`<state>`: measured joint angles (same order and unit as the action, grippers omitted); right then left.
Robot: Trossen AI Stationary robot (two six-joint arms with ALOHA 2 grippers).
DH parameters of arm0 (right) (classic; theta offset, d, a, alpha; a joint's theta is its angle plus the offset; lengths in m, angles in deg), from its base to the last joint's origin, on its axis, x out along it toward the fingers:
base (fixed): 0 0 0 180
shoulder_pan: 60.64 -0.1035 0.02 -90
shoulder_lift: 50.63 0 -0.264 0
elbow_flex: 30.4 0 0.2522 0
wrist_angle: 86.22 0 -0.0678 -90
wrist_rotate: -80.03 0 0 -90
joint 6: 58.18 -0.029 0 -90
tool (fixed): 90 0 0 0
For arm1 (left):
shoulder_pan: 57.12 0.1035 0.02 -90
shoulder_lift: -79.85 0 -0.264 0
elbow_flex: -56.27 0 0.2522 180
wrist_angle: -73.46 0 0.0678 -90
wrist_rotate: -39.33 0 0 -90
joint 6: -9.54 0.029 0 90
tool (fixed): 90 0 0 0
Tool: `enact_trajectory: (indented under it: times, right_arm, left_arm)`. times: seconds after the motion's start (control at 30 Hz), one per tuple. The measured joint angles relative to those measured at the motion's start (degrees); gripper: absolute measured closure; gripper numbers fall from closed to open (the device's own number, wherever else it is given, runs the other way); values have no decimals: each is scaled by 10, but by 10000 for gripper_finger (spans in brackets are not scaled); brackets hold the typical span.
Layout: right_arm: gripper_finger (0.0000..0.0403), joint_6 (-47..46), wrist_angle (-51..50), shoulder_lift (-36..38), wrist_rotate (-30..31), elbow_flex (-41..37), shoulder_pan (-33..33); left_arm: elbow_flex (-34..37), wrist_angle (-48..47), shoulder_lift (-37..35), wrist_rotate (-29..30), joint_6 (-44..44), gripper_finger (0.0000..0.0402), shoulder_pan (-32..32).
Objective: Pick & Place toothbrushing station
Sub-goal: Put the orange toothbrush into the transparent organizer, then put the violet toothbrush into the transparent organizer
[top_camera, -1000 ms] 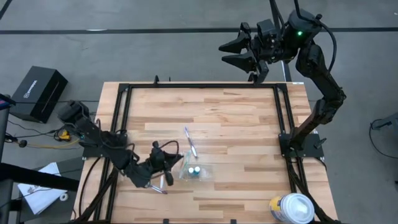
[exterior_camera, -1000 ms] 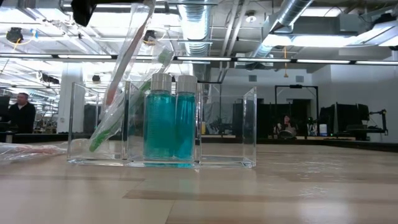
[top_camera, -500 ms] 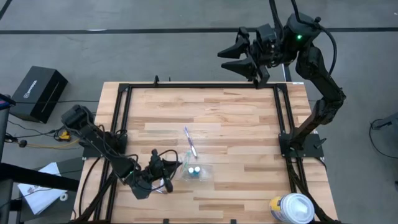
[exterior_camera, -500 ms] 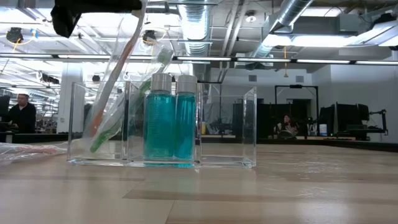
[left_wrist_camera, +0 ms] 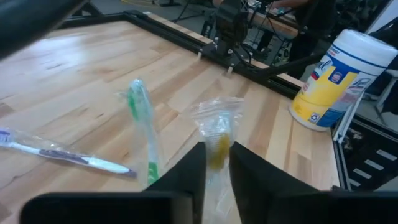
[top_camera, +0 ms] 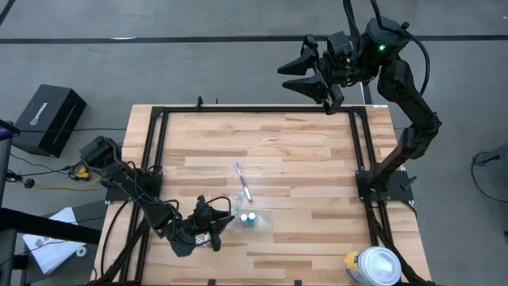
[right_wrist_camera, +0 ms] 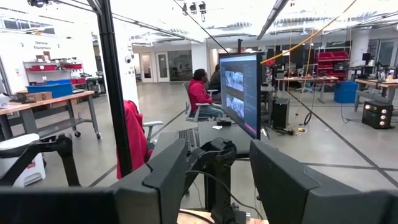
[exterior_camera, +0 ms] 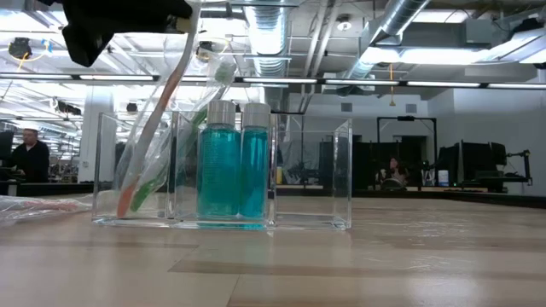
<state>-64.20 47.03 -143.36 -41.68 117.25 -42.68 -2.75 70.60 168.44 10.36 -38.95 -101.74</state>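
A clear three-compartment holder (exterior_camera: pixel 311 170) stands on the wooden table, near the front middle (top_camera: pixel 260 226). Two teal tubes (exterior_camera: pixel 230 162) stand in its middle compartment. A green toothbrush (exterior_camera: pixel 213 94) in a wrapper leans in the left compartment. My left gripper (top_camera: pixel 213 226) is just left of the holder and above it (exterior_camera: pixel 119 26), opening around an orange-handled wrapped toothbrush (exterior_camera: pixel 158 128). A purple toothbrush (top_camera: pixel 242 181) lies flat on the table beyond the holder. My right gripper (top_camera: pixel 295 75) is open and empty, raised beyond the table's far edge. My left gripper is letting go of the wrapped toothbrush between its two fingers near the head end (left_wrist_camera: pixel 216 149), which sticks out just past the fingertips. The fingers come from the table's left. The brush hangs slanted below them, its handle end (exterior_camera: pixel 125 201) low inside the holder's left compartment.
A round white-lidded canister (top_camera: pixel 373 266) stands at the near right corner. A black frame rail (top_camera: pixel 159 143) runs around the table. A crumpled clear wrapper (exterior_camera: pixel 34 205) lies left of the holder. A person (exterior_camera: pixel 30 153) stands far off in the room.
My left gripper has gone down and toward the table's near edge, now opening around the orange-handled toothbrush. The brush has slid down into the holder's left compartment, and its lower end now sits close to the floor of that compartment.
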Motion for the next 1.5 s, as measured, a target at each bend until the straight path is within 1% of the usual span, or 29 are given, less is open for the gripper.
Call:
enact_trajectory:
  times: [0.27,0.47,0.6,0.7,0.8,0.87,0.93,1.0,1.03,1.07,1.13,1.2,1.33,1.43,1.5]
  right_arm:
    - [234,2,0,0,0,0,1]
    - [234,6,0,0,-11,0,12]
    - [234,6,0,0,-15,0,19]
    - [234,7,0,0,-15,0,22]
    - [234,22,1,0,-15,0,21]
    - [234,28,1,0,-15,0,21]
    - [234,30,1,0,-15,0,21]
    - [234,30,1,0,-15,0,21]
    - [234,30,1,0,-15,0,21]
    - [234,32,1,0,-15,0,21]
    - [234,35,1,0,-15,0,21]
    - [234,35,1,0,-15,0,21]
    - [234,36,1,0,-15,0,21]
    - [234,37,1,0,-15,0,21]
    - [234,46,1,0,-15,0,21]
  left_arm:
    - [0,0,-29,0,0,261,0]
    - [0,-2,-56,8,2,219,0]
    - [0,-8,-88,22,19,203,4]
    - [0,-9,-120,32,28,198,24]
    - [0,-9,-158,41,28,198,65]
    - [0,-18,-183,29,30,198,99]
    - [0,-34,-209,-8,32,198,146]
    - [0,-67,-234,-54,-4,198,205]
    - [0,-86,-244,-87,-29,198,240]
    - [0,-111,-253,-129,-58,198,278]
    - [0,-161,-262,-231,-97,198,355]
    - [0,-210,-262,-329,-108,198,423]
    - [0,-256,-246,-467,-102,198,535]
    - [0,-257,-219,-552,-98,198,599]
    - [0,-258,-196,-594,-89,198,625]
